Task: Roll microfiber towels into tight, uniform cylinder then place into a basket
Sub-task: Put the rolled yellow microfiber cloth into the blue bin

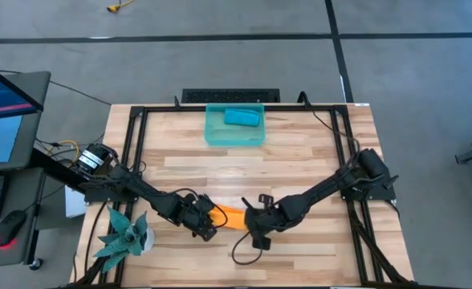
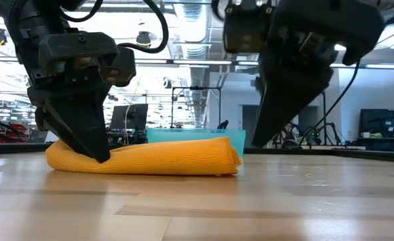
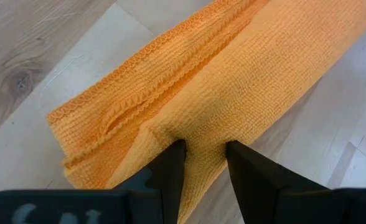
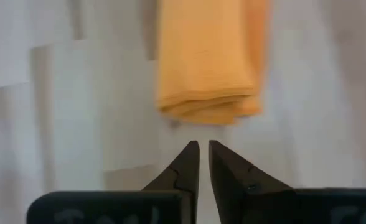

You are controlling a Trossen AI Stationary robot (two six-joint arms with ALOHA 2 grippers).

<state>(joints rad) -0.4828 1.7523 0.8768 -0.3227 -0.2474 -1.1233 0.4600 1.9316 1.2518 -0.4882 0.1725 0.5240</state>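
Orange towel [image 1: 231, 216], rolled, lower centre of table. Left gripper [image 3: 203, 163] is pinched on one end; right gripper [image 4: 203, 163], nearly closed and empty, sits just off the other. Both ends should be gripped evenly before the basket [image 1: 234, 135], upper centre, is approached.

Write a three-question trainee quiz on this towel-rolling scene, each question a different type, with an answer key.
1. True or false: the teal towel already lies inside the basket.
2. Which gripper pinches the orange towel? A) left gripper B) right gripper C) both
3. Fill in: the right gripper's nearly shut fingertips sit just short of the orange towel's ____, touching nothing.

Key: 1 true; 2 A; 3 end
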